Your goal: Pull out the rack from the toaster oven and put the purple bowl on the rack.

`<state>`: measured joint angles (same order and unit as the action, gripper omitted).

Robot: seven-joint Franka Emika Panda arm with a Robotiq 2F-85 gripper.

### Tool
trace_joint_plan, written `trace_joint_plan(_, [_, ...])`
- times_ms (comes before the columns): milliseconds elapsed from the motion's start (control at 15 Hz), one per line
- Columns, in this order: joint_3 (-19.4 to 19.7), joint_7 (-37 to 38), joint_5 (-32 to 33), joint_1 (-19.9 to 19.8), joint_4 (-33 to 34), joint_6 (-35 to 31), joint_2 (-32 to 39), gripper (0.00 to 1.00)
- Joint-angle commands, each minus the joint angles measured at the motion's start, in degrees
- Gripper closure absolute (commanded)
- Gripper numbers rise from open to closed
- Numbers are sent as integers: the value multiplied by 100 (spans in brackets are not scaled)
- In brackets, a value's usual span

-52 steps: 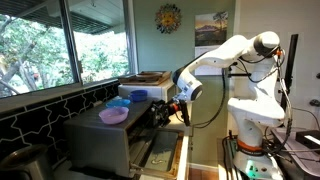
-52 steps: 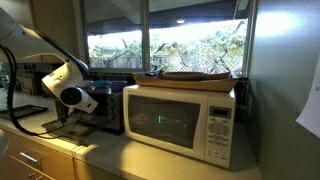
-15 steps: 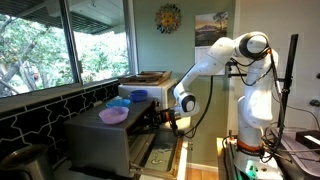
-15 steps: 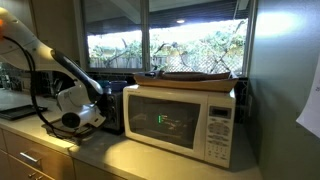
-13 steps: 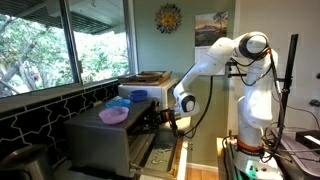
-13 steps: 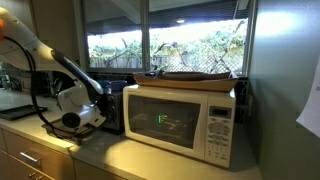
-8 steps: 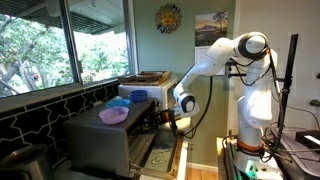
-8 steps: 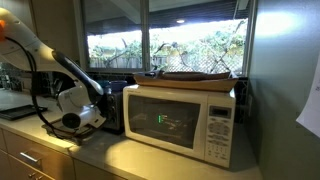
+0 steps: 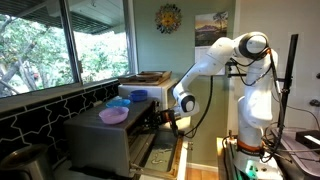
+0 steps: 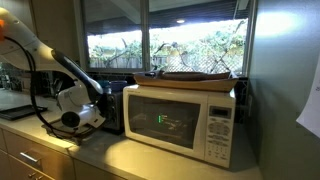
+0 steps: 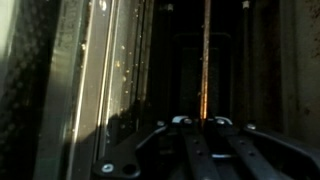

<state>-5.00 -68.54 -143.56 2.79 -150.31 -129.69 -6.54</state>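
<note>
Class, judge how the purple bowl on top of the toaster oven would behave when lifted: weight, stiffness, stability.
The purple bowl looks small and plastic, so probably light and stiff. Being shallow and wide, it likely sits steady.

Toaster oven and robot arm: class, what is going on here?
The gripper is at the mouth of the toaster oven, whose door hangs open. The purple bowl sits on top of the oven, not yet on the rack. The fingers hold the rack.
</note>
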Motion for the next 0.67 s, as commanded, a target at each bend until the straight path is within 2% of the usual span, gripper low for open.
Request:
trace_joint_plan(0, [-101, 64, -56, 1, -101, -491, -259, 99])
trace_joint_plan(600, [-332, 163, -50, 19, -164, -1123, -589, 99])
